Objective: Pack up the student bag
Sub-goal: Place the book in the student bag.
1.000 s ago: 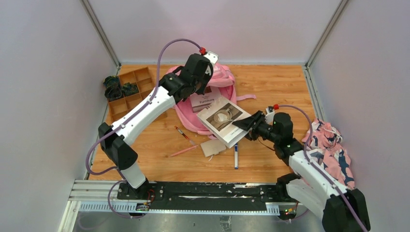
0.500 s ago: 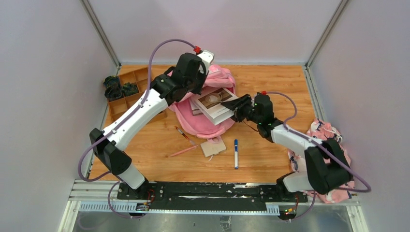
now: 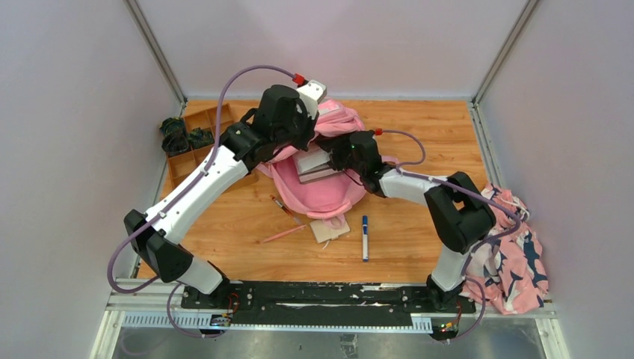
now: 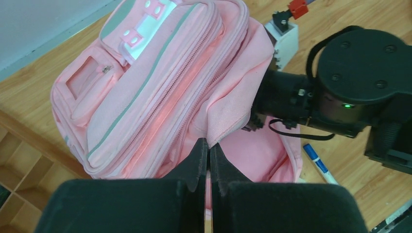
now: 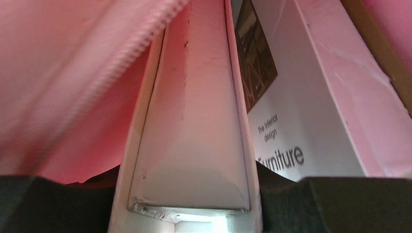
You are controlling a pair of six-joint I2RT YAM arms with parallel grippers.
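The pink student bag (image 3: 318, 191) lies open at the table's middle back; it fills the left wrist view (image 4: 160, 82). My left gripper (image 4: 209, 145) is shut on the edge of its upper flap and holds the flap up. My right gripper (image 3: 336, 153) is shut on a white book (image 5: 192, 126) and has it inside the bag's mouth, under the flap. A second book titled "Furniture" (image 5: 291, 121) lies in the bag beside it. In the top view the books (image 3: 312, 164) show just under the flap.
On the wood in front of the bag lie a red pen (image 3: 282, 206), a pink pencil (image 3: 282, 234), a small tan notebook (image 3: 329, 228) and a blue marker (image 3: 365, 238). A wooden compartment tray (image 3: 198, 142) stands back left. A pink-and-navy patterned cloth (image 3: 516, 247) lies at the right edge.
My right gripper has carried the white book left and back, from in front of the bag into its mouth. My left arm has pulled the flap slightly leftward and held it up.
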